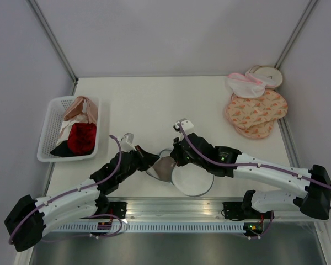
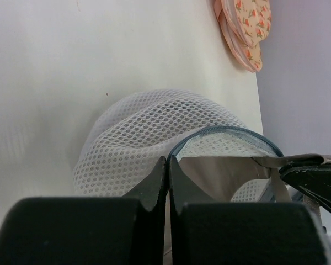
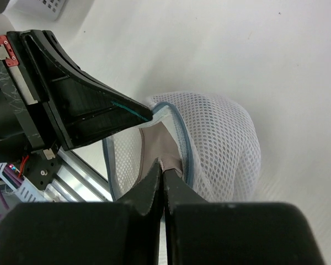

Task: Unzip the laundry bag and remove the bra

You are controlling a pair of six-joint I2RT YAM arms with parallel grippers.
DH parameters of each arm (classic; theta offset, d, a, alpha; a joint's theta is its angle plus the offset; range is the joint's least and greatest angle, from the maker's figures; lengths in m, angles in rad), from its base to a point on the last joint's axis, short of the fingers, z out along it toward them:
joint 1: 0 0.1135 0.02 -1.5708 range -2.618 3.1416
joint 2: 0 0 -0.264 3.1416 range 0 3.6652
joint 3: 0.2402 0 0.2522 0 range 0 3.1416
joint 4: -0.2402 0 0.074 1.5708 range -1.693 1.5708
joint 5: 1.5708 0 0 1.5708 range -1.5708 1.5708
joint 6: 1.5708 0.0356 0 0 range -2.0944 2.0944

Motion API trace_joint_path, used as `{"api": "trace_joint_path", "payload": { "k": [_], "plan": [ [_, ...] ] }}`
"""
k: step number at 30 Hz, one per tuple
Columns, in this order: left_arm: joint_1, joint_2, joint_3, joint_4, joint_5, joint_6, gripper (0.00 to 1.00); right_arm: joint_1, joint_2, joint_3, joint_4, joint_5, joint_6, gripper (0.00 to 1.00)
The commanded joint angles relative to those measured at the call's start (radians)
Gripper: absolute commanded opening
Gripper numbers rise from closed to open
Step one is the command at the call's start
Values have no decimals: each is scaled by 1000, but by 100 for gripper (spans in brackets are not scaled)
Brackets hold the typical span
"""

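The laundry bag [image 1: 193, 179], round white mesh with a dark rim, lies open near the table's front edge. My left gripper [image 1: 154, 160] is shut on the bag's zip rim; in the left wrist view its jaws [image 2: 169, 159] pinch the blue-grey edge of the mesh [image 2: 149, 130]. The taupe bra [image 1: 164, 168] pokes out of the opening. My right gripper [image 1: 174, 162] is shut on the bra's edge [image 3: 157, 146], its tips [image 3: 163, 170] meeting at the mouth of the bag [image 3: 220, 143]. The rest of the bra is hidden inside.
A white basket [image 1: 48, 132] at the left holds a red garment [image 1: 81, 137] and a pink one [image 1: 81, 107]. Peach patterned rounds [image 1: 256, 110] and a pink-trimmed mesh pouch [image 1: 245, 85] lie at the back right. An aluminium rail [image 1: 176, 207] runs along the near edge.
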Motion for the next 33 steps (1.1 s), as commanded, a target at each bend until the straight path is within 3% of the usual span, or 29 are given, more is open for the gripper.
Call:
{"api": "trace_joint_path", "payload": {
  "k": [1, 13, 26, 33],
  "plan": [
    [-2, 12, 29, 20, -12, -12, 2, 2, -20, 11, 12, 20, -35, 0],
    [-2, 28, 61, 7, -30, -4, 2, 0, -2, 63, 71, -672, -205, 0],
    [-2, 60, 81, 9, -35, 2, 2, -6, -206, 103, 149, -777, -328, 0],
    [-2, 88, 67, 34, -10, -6, 2, -10, -315, 102, 272, -470, -293, 0]
  ]
}}
